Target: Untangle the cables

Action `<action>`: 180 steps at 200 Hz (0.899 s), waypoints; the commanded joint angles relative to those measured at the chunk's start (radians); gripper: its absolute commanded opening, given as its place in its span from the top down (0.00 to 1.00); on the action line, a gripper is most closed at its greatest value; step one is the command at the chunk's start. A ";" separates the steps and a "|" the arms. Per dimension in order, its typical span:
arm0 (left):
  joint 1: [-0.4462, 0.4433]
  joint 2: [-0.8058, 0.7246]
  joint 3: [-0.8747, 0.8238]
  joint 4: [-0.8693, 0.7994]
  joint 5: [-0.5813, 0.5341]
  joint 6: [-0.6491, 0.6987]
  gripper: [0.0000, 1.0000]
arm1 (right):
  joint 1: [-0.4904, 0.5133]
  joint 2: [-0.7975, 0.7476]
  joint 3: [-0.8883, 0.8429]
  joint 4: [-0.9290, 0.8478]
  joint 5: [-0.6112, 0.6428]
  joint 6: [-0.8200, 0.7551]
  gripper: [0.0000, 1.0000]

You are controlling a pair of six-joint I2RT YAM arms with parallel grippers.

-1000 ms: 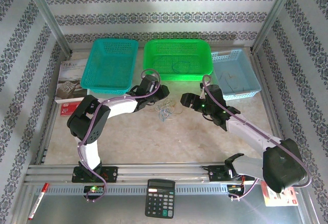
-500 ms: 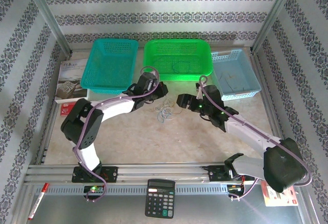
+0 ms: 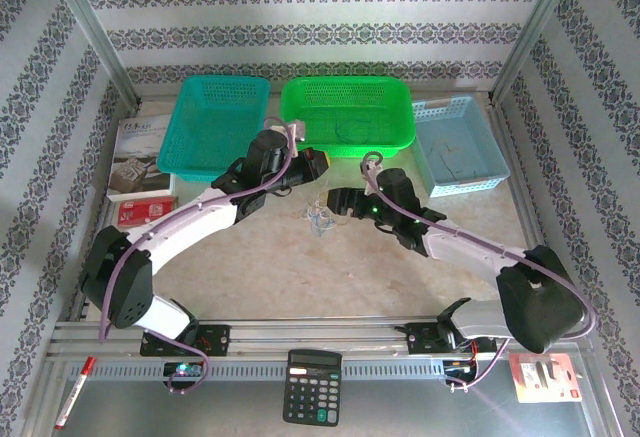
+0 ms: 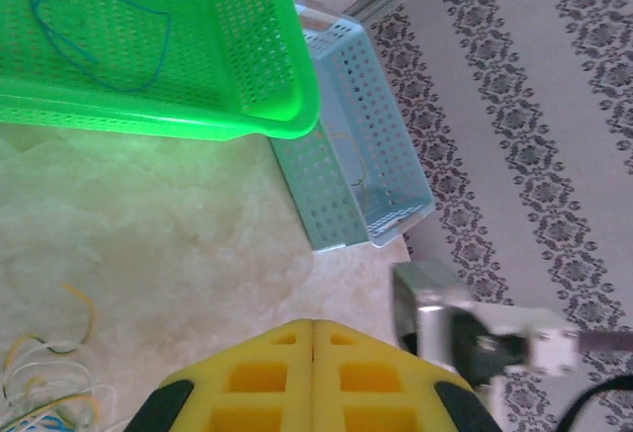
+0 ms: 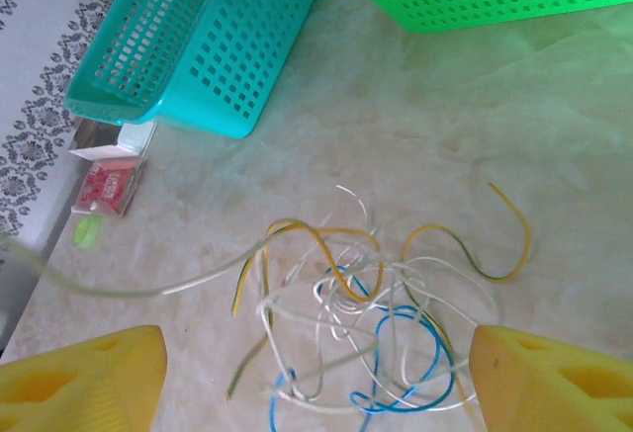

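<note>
Both arms have stretched further in and my right gripper point(image 5: 316, 373) has slid left. It now hangs released, jaws wide, over the cables point(image 5: 366, 323), a tangle lying on the table point(image 5: 445, 135) between its fingers. Beyond the tangle, my left gripper point(image 4: 313, 328) is clenched, pads together, near the green basket point(image 3: 345, 147).

Teal basket point(image 3: 215, 127), green basket point(image 3: 300, 107), blue basket point(image 3: 440, 109); calculator point(image 3: 312, 387) near edge.

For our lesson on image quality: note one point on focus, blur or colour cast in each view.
Top view: even light, cables small but sharp. Left wrist view: green basket casts a green tint on the table; shut yellow jaws in focus. Right wrist view: cables sharp, one pale strand blurred.
</note>
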State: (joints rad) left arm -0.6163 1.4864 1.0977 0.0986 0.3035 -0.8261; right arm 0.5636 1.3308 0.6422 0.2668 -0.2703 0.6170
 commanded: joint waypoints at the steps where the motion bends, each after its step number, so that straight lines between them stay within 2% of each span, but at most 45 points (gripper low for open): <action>1: -0.022 -0.041 0.051 -0.042 0.016 0.021 1.00 | 0.023 0.024 0.045 0.083 0.023 -0.025 0.20; 80: -0.045 -0.066 0.111 -0.012 0.021 -0.030 1.00 | 0.047 0.109 0.065 0.172 0.079 0.008 0.21; 138: -0.043 -0.092 0.225 0.004 0.020 -0.069 1.00 | 0.051 0.174 -0.003 0.286 0.167 0.093 0.35; 160: -0.043 -0.103 0.284 -0.014 0.011 -0.054 1.00 | 0.054 0.197 -0.021 0.298 0.198 0.120 0.42; 180: -0.041 -0.109 0.350 -0.056 -0.002 -0.020 1.00 | 0.055 0.210 -0.043 0.307 0.212 0.141 0.44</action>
State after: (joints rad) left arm -0.6426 1.4170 1.3647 0.0696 0.3119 -0.8753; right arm 0.6071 1.5238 0.6270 0.5182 -0.1112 0.7143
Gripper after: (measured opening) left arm 0.043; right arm 0.566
